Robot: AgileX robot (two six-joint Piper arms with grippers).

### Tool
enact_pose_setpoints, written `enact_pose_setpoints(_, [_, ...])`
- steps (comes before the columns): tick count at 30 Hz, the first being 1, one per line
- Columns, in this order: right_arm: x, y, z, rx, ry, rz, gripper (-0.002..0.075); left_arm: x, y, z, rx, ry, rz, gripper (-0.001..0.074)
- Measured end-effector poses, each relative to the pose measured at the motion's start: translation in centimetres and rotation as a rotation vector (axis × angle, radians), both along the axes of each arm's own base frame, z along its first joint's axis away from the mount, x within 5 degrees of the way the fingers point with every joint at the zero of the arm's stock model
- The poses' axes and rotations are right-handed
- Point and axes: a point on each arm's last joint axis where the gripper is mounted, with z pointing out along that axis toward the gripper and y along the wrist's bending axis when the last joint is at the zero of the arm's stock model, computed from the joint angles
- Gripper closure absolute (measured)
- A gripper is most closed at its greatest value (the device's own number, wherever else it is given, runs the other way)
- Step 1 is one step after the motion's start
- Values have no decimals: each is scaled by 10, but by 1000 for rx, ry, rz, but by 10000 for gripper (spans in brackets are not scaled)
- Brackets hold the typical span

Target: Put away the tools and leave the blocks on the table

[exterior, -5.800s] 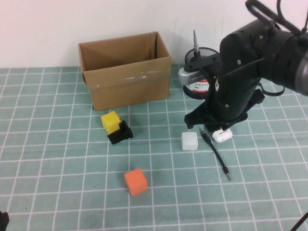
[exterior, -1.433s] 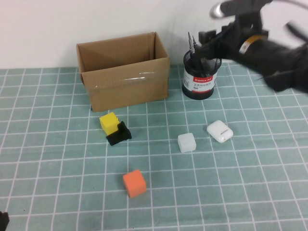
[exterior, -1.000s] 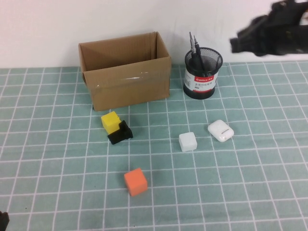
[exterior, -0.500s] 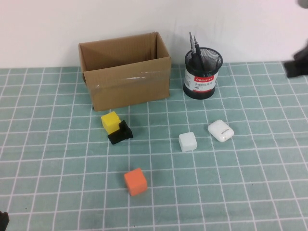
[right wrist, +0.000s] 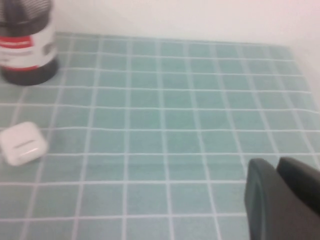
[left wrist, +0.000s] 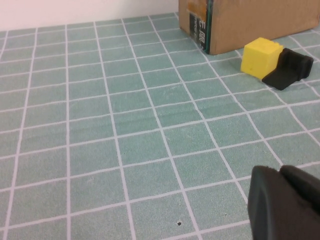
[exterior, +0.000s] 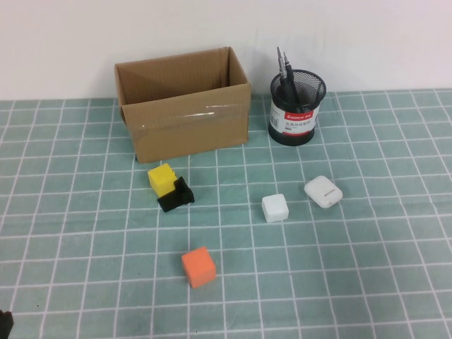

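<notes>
Left gripper (left wrist: 282,172): fingers pressed together, empty, low over the worktop (left wrist: 125,125), well apart from the yellow block (left wrist: 260,57) and black block (left wrist: 289,69).
Right gripper (right wrist: 277,167): fingers pressed together, empty, well apart from the white case (right wrist: 21,143).
Tools (exterior: 284,67): stand upright in the mesh cup (exterior: 296,106), tips up.
Blocks: yellow touching black; white block (exterior: 275,207) and orange block (exterior: 198,266) apart.
Box (exterior: 183,102): beside cup.

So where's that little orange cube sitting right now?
In the high view the orange cube sits alone on the green grid mat, nearer the camera than the yellow cube and the black block, left of centre.
</notes>
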Motion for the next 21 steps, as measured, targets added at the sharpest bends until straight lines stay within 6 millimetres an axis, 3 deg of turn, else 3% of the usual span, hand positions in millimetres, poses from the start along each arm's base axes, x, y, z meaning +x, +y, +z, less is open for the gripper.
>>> enact_pose_setpoints(6, [-36,-1,-58,28,-134,-42,732,0,0,0,0,0,0,738])
enact_pose_setpoints(13, [-56,-3,-69,68,-69,-84,732,0,0,0,0,0,0,738])
enact_pose_setpoints(21, [-58,-4,-81,79,58,-98,732,0,0,0,0,0,0,738])
